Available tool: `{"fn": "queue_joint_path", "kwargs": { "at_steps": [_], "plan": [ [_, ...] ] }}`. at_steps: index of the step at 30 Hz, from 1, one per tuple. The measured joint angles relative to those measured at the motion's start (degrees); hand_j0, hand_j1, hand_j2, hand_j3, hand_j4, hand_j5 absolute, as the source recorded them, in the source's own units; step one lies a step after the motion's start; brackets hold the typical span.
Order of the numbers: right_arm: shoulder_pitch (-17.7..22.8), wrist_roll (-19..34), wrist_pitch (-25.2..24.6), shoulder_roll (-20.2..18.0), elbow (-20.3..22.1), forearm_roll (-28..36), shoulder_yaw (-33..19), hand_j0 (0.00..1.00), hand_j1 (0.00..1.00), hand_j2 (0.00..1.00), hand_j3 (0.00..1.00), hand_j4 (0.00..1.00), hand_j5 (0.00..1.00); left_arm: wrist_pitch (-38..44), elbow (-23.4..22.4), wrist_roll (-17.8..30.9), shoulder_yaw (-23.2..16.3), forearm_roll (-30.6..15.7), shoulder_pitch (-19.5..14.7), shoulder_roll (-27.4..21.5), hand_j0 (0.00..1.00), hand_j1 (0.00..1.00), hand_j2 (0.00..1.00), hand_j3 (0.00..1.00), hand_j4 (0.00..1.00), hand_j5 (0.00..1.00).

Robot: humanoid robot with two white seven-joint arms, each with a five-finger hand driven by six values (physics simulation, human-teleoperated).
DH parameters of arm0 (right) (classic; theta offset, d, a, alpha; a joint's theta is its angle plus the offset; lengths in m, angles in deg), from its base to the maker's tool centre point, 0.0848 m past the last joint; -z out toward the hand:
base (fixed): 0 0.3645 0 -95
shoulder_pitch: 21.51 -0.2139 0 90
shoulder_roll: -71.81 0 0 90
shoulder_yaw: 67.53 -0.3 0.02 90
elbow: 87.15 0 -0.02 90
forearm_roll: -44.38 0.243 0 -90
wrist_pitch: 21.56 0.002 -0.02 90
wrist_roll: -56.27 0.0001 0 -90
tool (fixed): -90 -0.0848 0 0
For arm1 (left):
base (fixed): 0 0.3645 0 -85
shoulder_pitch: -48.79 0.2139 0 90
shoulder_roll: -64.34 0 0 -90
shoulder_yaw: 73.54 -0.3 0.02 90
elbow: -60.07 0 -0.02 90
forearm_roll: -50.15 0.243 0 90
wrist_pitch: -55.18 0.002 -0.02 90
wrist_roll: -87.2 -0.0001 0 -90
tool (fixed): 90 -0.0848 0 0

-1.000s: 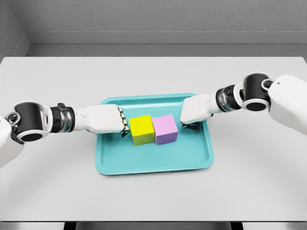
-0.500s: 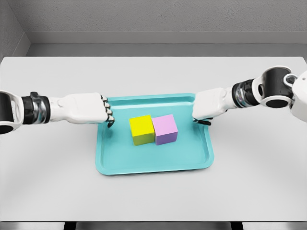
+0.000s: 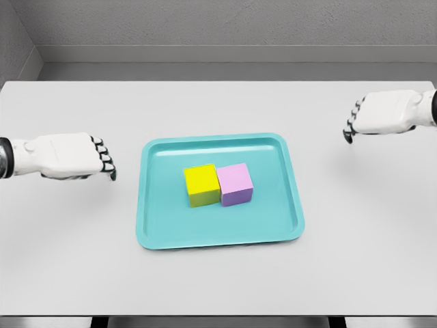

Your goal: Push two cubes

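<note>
A yellow cube (image 3: 201,184) and a pink cube (image 3: 235,184) sit side by side, touching, in the middle of a teal tray (image 3: 287,219). My left hand (image 3: 104,161) hovers over the table left of the tray, fingers relaxed and holding nothing. Far to the right of the tray, near the picture's edge, my right hand (image 3: 351,125) is likewise open and holds nothing. Neither hand touches a cube or the tray.
The tray lies at the centre of a pale grey table (image 3: 218,273). A grey wall (image 3: 218,27) runs behind the table's far edge.
Both hands have drawn back outward from the cubes, the left to the left and the right up and to the right. The cubes stay together in the tray.
</note>
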Motion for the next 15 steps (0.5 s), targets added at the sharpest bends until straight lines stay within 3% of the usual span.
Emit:
{"fn": "queue_joint_path", "kwargs": {
  "at_steps": [8, 15],
  "plan": [
    [0.8, 0.0, 0.0, -0.7, -1.1, 2.6, -2.0, 1.0, 1.0, 1.0, 1.0, 1.0, 1.0, 0.0, -4.8, 0.0, 2.6, 0.0, 3.1, 1.2, 1.0, 1.0, 1.0, 1.0, 1.0, 1.0],
    [0.5, 0.0, 0.0, -0.4, -1.7, 2.9, -2.2, 1.0, 1.0, 1.0, 1.0, 1.0, 1.0, 0.0, -7.1, 0.0, 2.9, -0.2, 3.2, 2.7, 1.0, 1.0, 1.0, 1.0, 1.0, 1.0]
  ]
}}
